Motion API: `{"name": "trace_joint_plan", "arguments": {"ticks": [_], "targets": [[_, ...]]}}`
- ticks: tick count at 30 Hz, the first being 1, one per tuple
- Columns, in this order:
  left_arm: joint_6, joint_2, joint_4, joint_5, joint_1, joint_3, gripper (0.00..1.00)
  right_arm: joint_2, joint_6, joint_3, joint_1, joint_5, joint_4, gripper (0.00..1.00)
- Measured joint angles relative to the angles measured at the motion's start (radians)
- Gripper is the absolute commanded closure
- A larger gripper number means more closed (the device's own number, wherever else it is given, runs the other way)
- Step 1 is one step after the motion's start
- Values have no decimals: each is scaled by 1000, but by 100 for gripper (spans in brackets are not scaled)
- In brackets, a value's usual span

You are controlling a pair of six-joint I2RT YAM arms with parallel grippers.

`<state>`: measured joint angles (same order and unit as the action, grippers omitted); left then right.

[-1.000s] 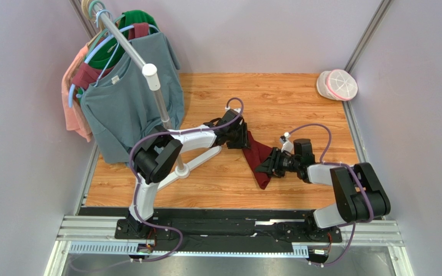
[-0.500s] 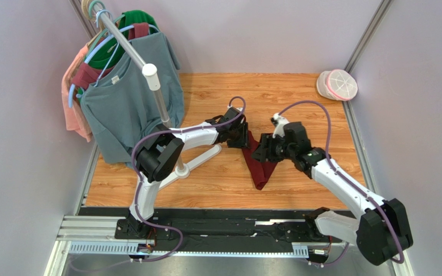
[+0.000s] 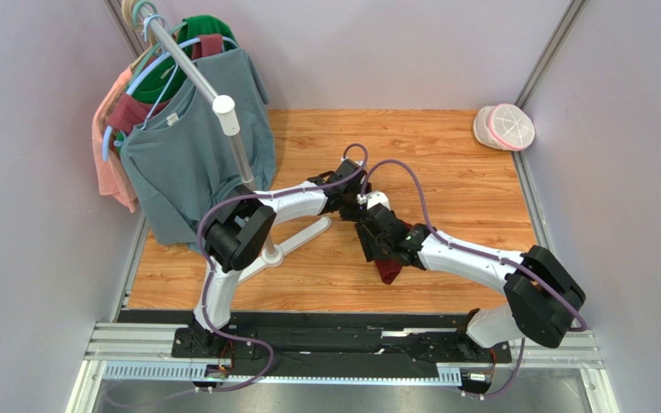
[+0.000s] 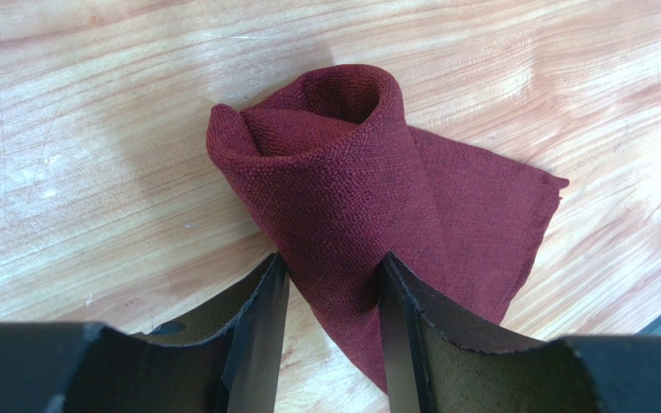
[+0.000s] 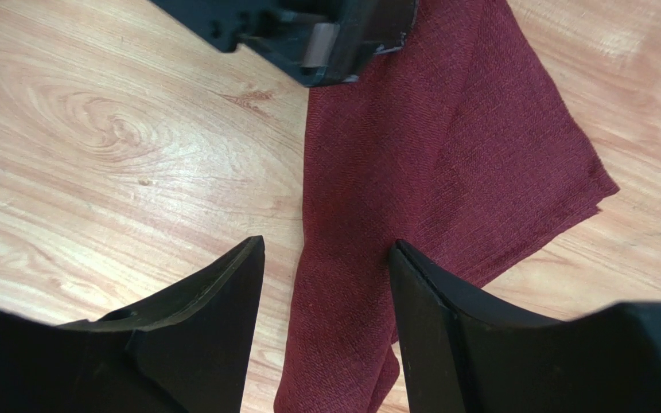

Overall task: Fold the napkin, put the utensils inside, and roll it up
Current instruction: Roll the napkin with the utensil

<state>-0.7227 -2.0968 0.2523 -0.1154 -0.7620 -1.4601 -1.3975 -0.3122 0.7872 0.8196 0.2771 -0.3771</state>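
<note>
The dark red napkin [image 4: 351, 172] lies on the wooden table as a loose roll with a flat flap spread to one side. My left gripper [image 4: 330, 262] is shut on the roll near its upper end; both fingers press the cloth. In the top view it sits at the napkin's far end [image 3: 358, 202]. My right gripper [image 5: 325, 245] is open, straddling the roll's lower part [image 5: 351, 284], with a gap on its left side. In the top view the right gripper [image 3: 375, 243] covers most of the napkin [image 3: 387, 272]. The utensils are hidden.
A clothes rack with several hanging shirts [image 3: 187, 146] stands at the left, its white base [image 3: 301, 236] reaching toward the left arm. A white and pink round container [image 3: 505, 126] sits in the back right corner. My left gripper's fingers [image 5: 325, 39] show at the top of the right wrist view.
My right arm swung left from the napkin's right side, opened its jaws and now straddles the roll's lower part. The left gripper stayed on the roll's far end.
</note>
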Motion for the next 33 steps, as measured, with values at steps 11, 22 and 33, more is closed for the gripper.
{"name": "trace_joint_plan", "arguments": {"ticks": [11,22,33], "targets": [[1,-3,5,-6,0,-3,51,-74,48,8,134,228,28,42],[4,-4,9,-26,14,-3,51,-227,29,55,132,326,48,42],[11,-4,16,-30,13,-7,39,-248,-89,60,91,323,52,58]]}}
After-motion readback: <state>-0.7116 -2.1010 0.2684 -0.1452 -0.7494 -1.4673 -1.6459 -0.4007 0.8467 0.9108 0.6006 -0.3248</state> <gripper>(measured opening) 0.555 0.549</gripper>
